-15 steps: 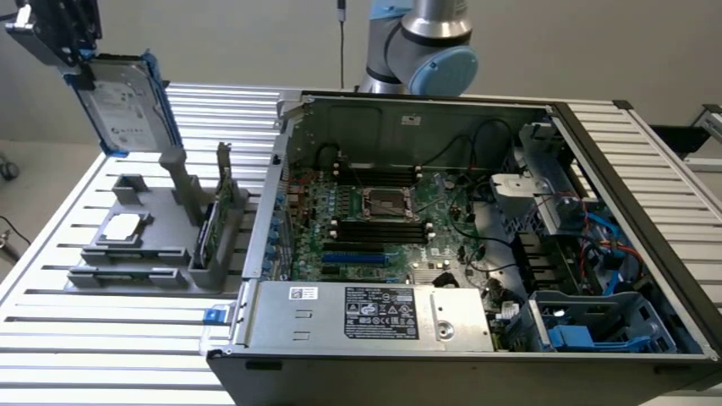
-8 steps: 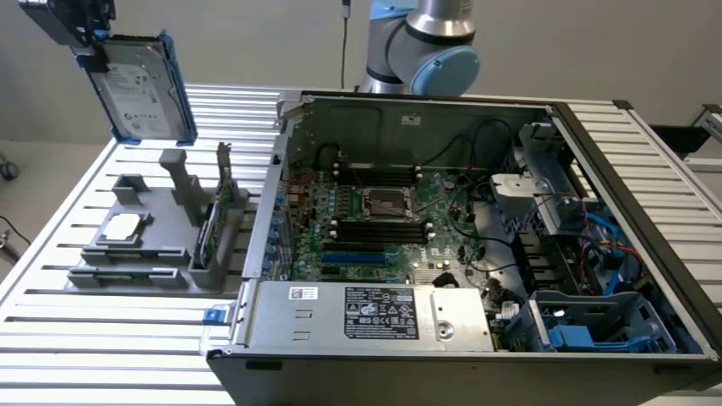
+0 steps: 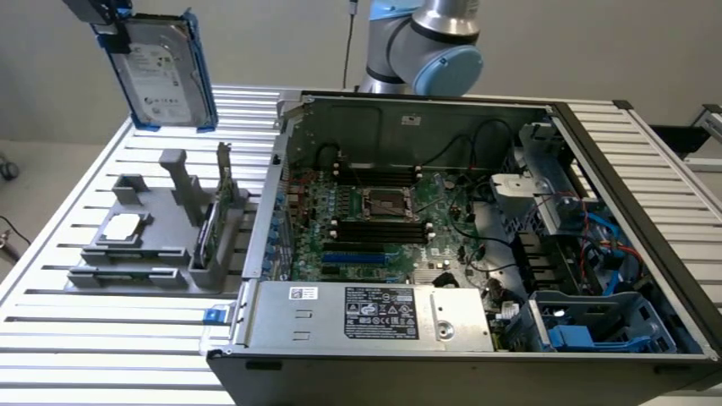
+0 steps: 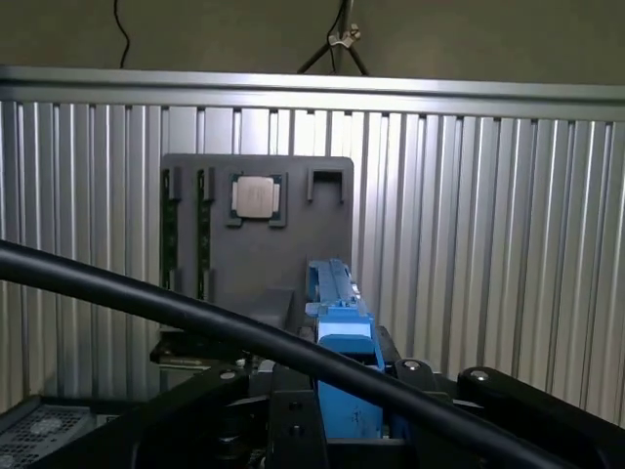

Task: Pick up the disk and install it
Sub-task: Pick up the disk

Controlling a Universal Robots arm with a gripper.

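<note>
The disk [image 3: 167,72] hangs upright high above the slatted table at the exterior view's left, label side showing, blue carrier around its edges. My gripper [image 3: 111,34] is shut on its upper corner, well above the grey holder [image 3: 147,245]. In the wrist view the disk's blue carrier edge [image 4: 342,327] runs out from between my dark fingers [image 4: 293,420], with the grey holder [image 4: 256,234] just beyond it. The open computer case [image 3: 282,169] lies to the exterior view's right of the disk.
The grey holder carries a small square silver chip [image 3: 124,224] and a thin green card [image 3: 209,228] standing on edge. Inside the case are the motherboard [image 3: 378,220], the power supply [image 3: 373,313] and blue drive bays [image 3: 587,326]. A black cable [image 4: 195,313] crosses the wrist view.
</note>
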